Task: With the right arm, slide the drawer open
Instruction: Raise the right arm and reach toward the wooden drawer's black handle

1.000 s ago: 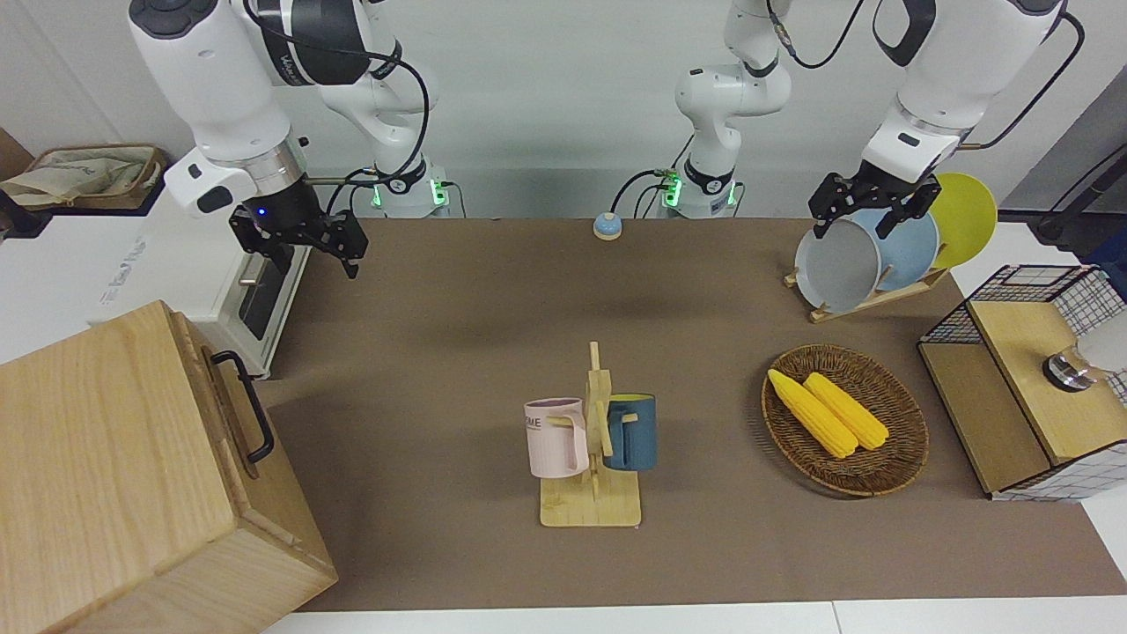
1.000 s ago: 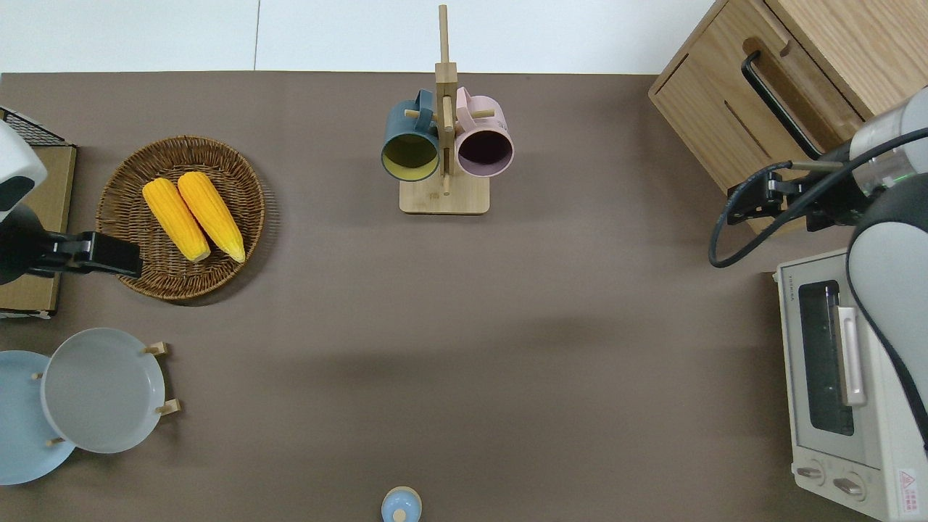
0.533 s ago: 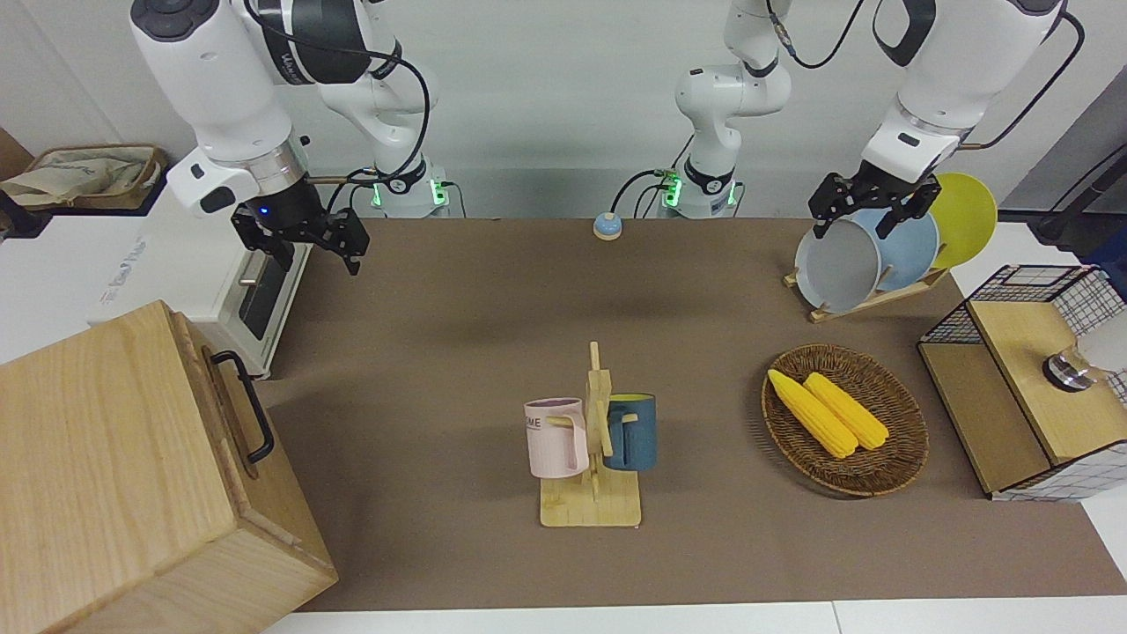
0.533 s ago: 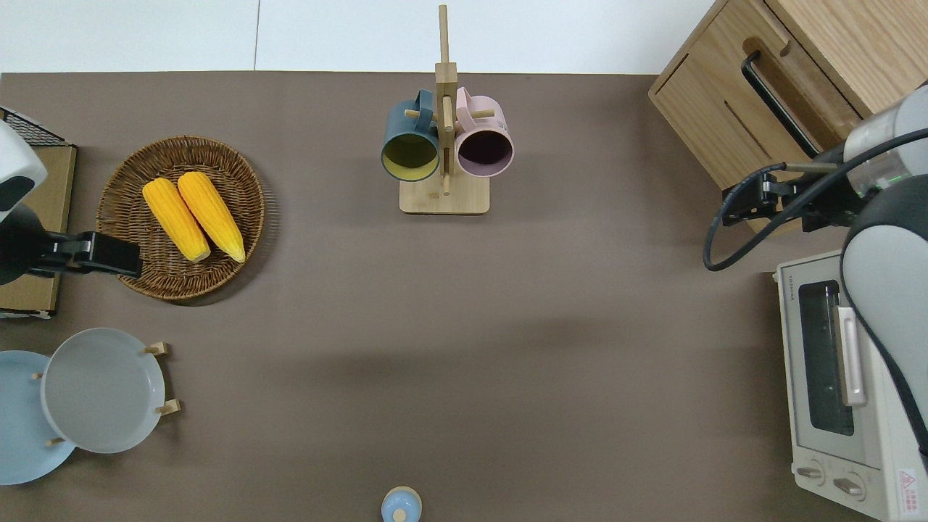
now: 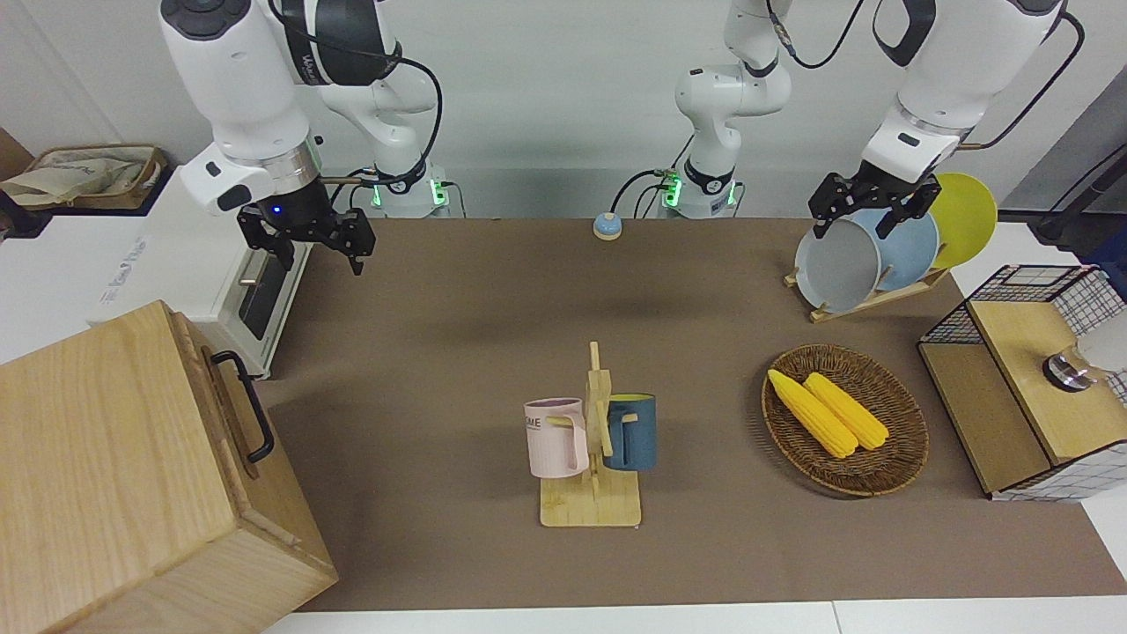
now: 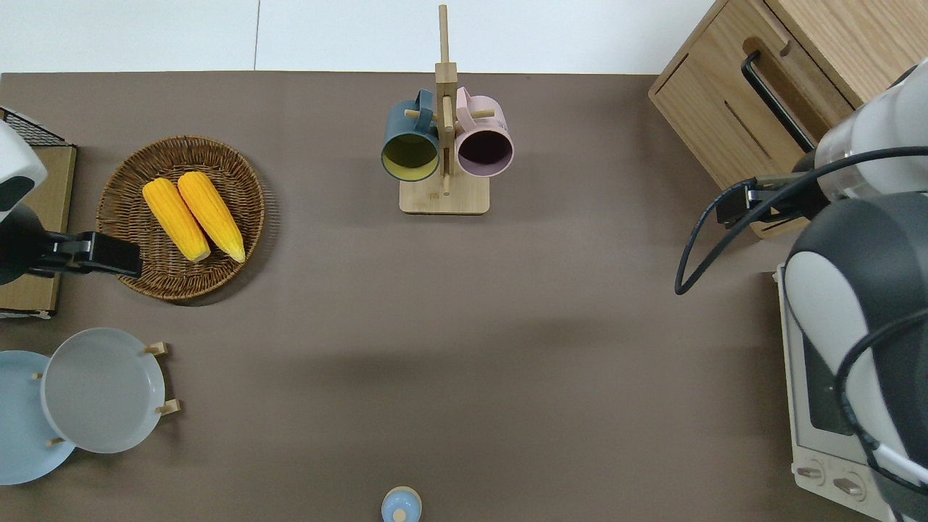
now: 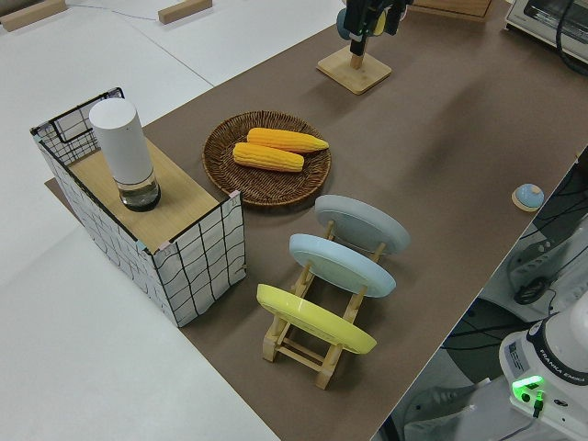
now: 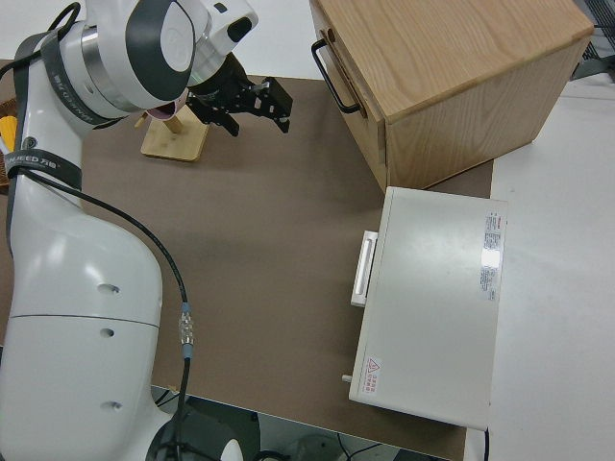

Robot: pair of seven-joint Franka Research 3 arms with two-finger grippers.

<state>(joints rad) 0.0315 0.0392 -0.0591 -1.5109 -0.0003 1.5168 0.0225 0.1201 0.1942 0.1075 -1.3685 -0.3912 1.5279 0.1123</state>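
Observation:
The drawer [image 5: 225,398] is the top panel of the wooden cabinet at the right arm's end of the table, farther from the robots than the toaster oven. It sits flush and shut. Its black loop handle [image 5: 250,407] also shows in the overhead view [image 6: 776,101] and the right side view [image 8: 332,69]. My right gripper [image 5: 320,257] is open and empty. In the overhead view [image 6: 734,209] it hangs over the cabinet's corner nearest the robots, clear of the handle. It also shows in the right side view [image 8: 252,104]. The left arm is parked, its gripper [image 5: 854,220] open.
A white toaster oven [image 6: 815,406] stands beside the cabinet, nearer the robots. A mug rack [image 5: 594,440] with two mugs stands mid-table. A basket of corn [image 5: 898,458], a plate rack [image 5: 872,255] and a wire shelf [image 5: 1030,379] are at the left arm's end.
My right gripper has risen a little and shifted slightly toward the table's middle, still open. The drawer and the left arm have not moved.

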